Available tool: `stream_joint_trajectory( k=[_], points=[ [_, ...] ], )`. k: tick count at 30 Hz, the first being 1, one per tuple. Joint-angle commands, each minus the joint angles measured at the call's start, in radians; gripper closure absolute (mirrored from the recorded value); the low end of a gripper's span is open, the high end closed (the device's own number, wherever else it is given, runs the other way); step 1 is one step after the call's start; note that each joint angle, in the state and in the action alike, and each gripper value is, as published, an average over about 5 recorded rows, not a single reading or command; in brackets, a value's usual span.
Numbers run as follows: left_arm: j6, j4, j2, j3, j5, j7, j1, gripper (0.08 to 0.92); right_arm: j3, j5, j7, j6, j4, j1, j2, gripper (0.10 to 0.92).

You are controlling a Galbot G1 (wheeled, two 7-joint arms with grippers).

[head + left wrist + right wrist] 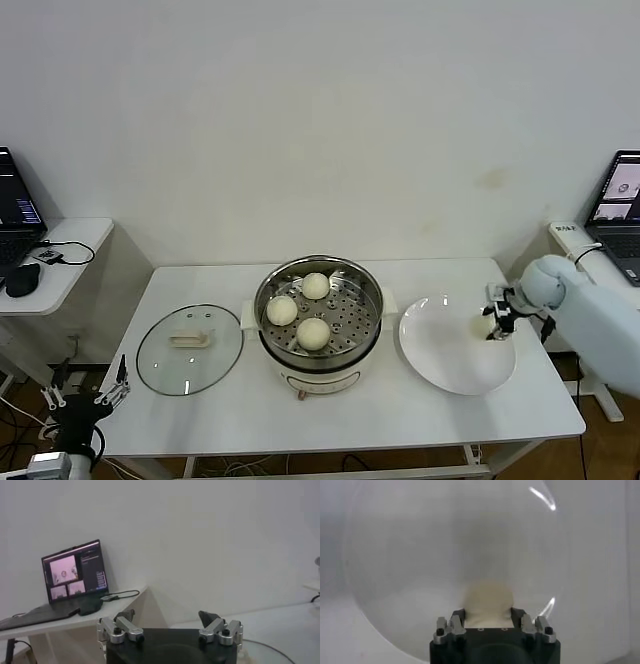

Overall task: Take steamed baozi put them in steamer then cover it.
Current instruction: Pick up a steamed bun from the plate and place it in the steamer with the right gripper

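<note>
Steamer [318, 322] sits at the centre of the white table [340, 420], uncovered, steel pot on its cream base. Three steamed baozi on the perforated tray: one at the far side [316, 286], one to the left [281, 311], one at the near side [313, 333]; they lie close together without clearly touching. The cover [190, 349] lies flat on the table to the left of the steamer, handle up, just beside the pot's left handle. White plate [457, 345] on the table to the right of the steamer. Right gripper [493, 322] is over the plate's right edge, jaws closed on the fourth baozi [487, 597]; in the right wrist view the bun fills the gap between the two fingers, with the plate [420, 555] behind it. Whether the bun is touching the plate or is clear of it cannot be told. Left gripper [85, 395] is parked low beyond the table's near-left corner, fingers spread wide with nothing between them; its wrist view looks toward a laptop [75, 577] on a side table.
</note>
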Motion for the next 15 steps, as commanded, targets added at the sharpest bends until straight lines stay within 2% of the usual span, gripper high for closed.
stream_joint_trajectory(
  k=[1, 8, 15],
  points=[
    [0.000, 0.004, 0.004, 0.003, -0.001, 0.000, 0.001, 0.177, -0.264, 0.260, -0.005, -0.102, 0.265, 0.350, -0.125, 0.440],
    [0.001, -0.001, 0.004, 0.012, 0.001, -0.001, -0.002, 0.177, -0.488, 0.486, 0.037, -0.197, 0.414, 0.631, -0.090, 0.432],
    [-0.001, 0.004, 0.002, 0.020, 0.003, -0.003, -0.003, 0.177, -0.595, 0.721, 0.140, -0.327, 0.491, 0.736, 0.064, 0.424]
  ],
)
